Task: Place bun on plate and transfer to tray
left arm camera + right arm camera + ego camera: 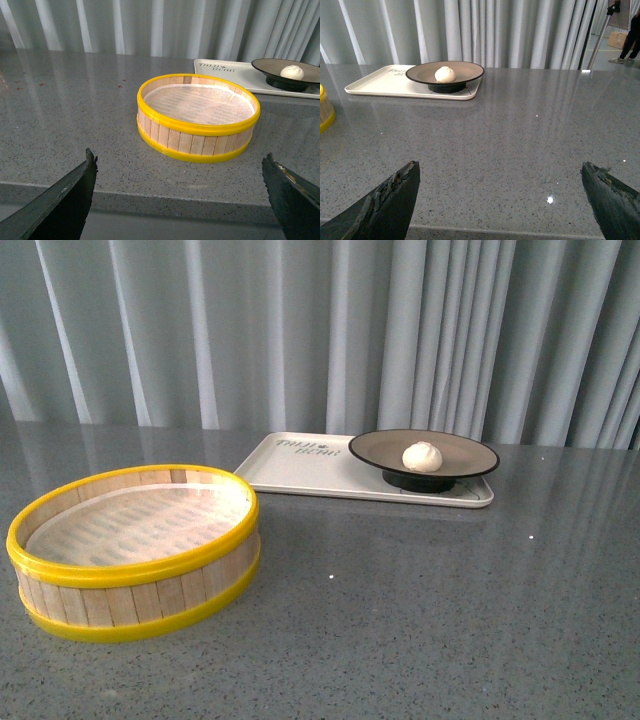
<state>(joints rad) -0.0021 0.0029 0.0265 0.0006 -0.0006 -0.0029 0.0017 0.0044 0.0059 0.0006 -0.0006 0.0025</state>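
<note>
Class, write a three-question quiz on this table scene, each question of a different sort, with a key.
1. True or false: the bun lies in the steamer basket.
2. What does the plate stand on? A) bare table B) tray C) basket
3. Fill in: both grippers, left gripper and right gripper, are ____.

Key: 1 false, it lies on the plate; 2 B; 3 open.

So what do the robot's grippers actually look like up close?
Only the fingertips show. The left gripper and right gripper each have two dark, nearly black, wedge-shaped fingers with rough, worn edges. No cables or markings are visible.
</note>
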